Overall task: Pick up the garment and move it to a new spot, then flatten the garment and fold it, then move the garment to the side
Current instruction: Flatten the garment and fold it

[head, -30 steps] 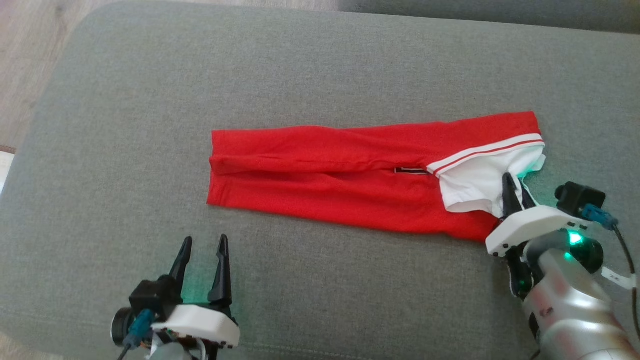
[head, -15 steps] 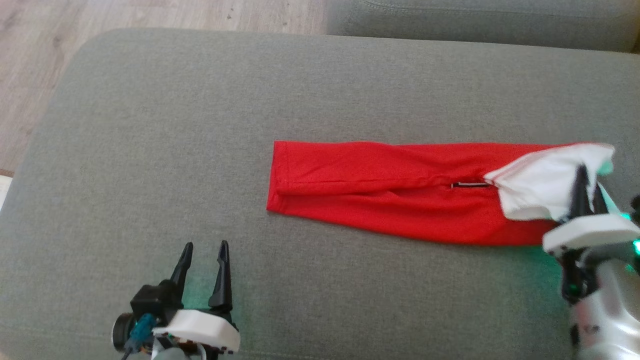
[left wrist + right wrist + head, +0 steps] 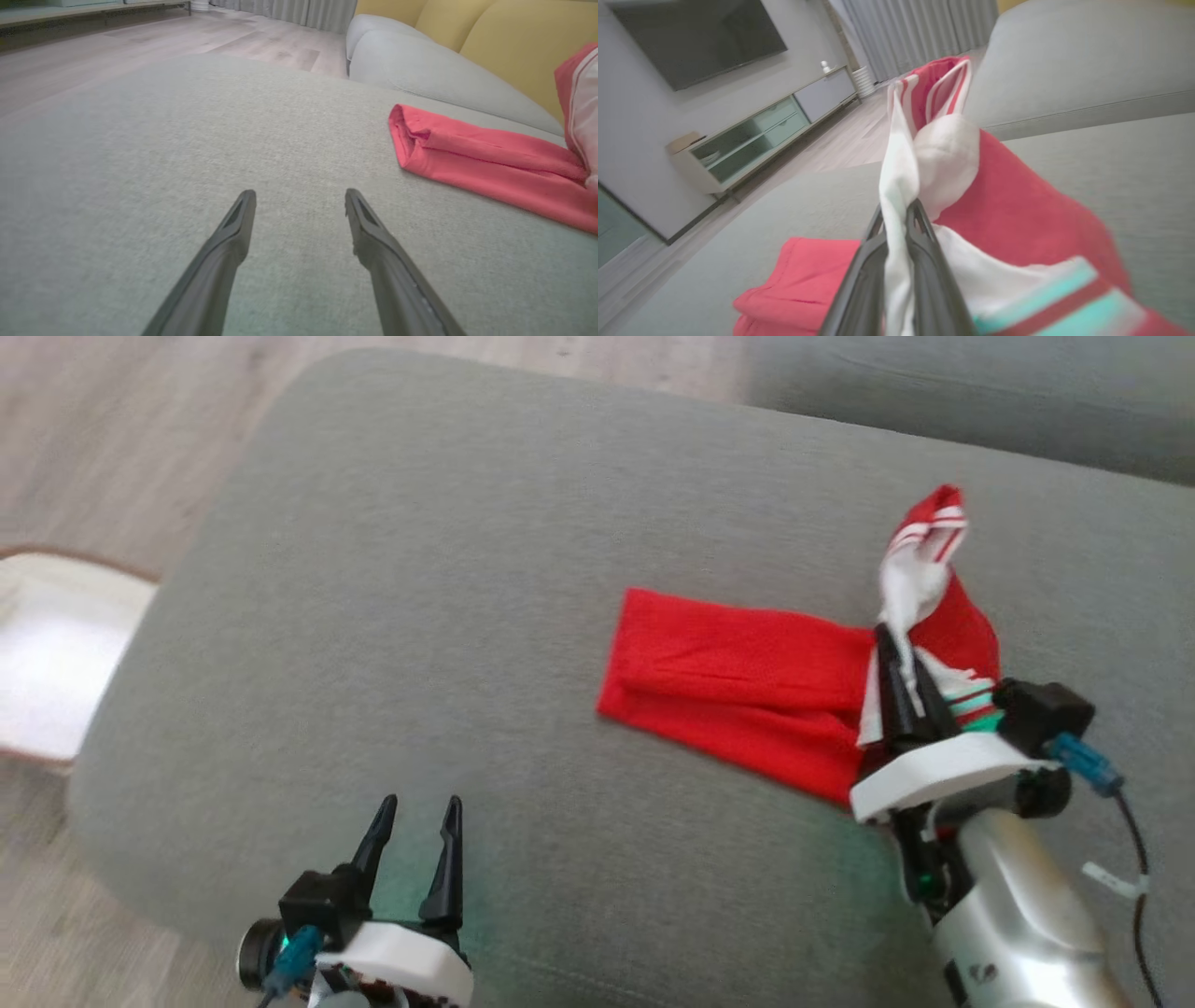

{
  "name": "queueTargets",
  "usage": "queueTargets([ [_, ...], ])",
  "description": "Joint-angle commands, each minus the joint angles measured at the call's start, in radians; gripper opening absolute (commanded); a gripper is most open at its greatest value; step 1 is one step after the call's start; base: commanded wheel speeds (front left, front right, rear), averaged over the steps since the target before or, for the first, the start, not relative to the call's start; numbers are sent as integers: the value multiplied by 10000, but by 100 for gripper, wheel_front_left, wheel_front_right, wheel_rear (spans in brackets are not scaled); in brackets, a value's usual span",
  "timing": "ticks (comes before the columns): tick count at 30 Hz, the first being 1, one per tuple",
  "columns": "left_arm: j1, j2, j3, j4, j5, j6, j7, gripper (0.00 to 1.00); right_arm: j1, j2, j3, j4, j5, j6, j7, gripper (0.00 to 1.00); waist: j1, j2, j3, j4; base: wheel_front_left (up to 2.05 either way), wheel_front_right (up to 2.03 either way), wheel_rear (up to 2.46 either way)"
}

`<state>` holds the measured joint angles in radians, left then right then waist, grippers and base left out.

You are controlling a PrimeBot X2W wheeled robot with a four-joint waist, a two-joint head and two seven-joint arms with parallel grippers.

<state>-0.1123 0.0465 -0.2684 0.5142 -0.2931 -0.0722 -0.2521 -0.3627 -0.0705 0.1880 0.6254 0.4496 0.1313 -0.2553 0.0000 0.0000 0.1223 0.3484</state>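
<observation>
Nearest us, the left gripper (image 3: 422,800) hangs over the front of the grey seat cushion (image 3: 467,569), its two dark fingers spread wide with nothing between them. Its wrist view looks across bare fabric between the prongs. Off to the right and a touch further in, the right gripper (image 3: 892,639) is clamped tight on the garment (image 3: 738,663), and the right wrist view leaves no doubt: white cloth is pinched between the fingertips and bunches above them. That held end, white with red-and-white striped trim, is raised off the cushion and stands in a twisted peak above the gripper. The rest of the garment, the red part, lies folded long and narrow on the cushion. It runs leftward from the right gripper to a squared end, well apart from the left gripper. Beyond it there's open grey cushion right up to the rounded far edge, then a second grey cushion (image 3: 934,392) at the top right. Pale wooden floor (image 3: 112,429) shows past the far left corner, and a white object with a brown rim (image 3: 47,653) sits at the left edge; what it is, can't tell
</observation>
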Motion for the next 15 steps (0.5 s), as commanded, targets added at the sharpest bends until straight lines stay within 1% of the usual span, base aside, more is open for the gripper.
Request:
queueTargets([
  [1,-7,37,235,-263,117,-73,-97,100,-270,155,529,-218,168,-6,-64,0,0,0,9,670,0,0,0],
  [6,30,37,230,-341,237,-143,-97,100,-531,194,1598,116,731,-6,-64,0,0,0,-47,1218,0,0,0],
  [10,45,37,142,-409,190,-143,-97,100,-750,199,2478,209,1546,-6,-64,0,0,0,-86,1349,0,0,0],
  [11,45,37,142,-409,190,-143,-97,100,-750,199,2478,209,1546,-6,-64,0,0,0,-86,1349,0,0,0],
  [12,72,37,113,-435,153,-127,-97,100,-845,199,2828,112,2020,-6,-64,100,0,0,-116,1277,0,0,0],
  [15,104,37,116,-440,178,-111,-97,100,-935,200,2972,36,2206,-6,-64,100,0,0,-152,1100,0,0,0],
])
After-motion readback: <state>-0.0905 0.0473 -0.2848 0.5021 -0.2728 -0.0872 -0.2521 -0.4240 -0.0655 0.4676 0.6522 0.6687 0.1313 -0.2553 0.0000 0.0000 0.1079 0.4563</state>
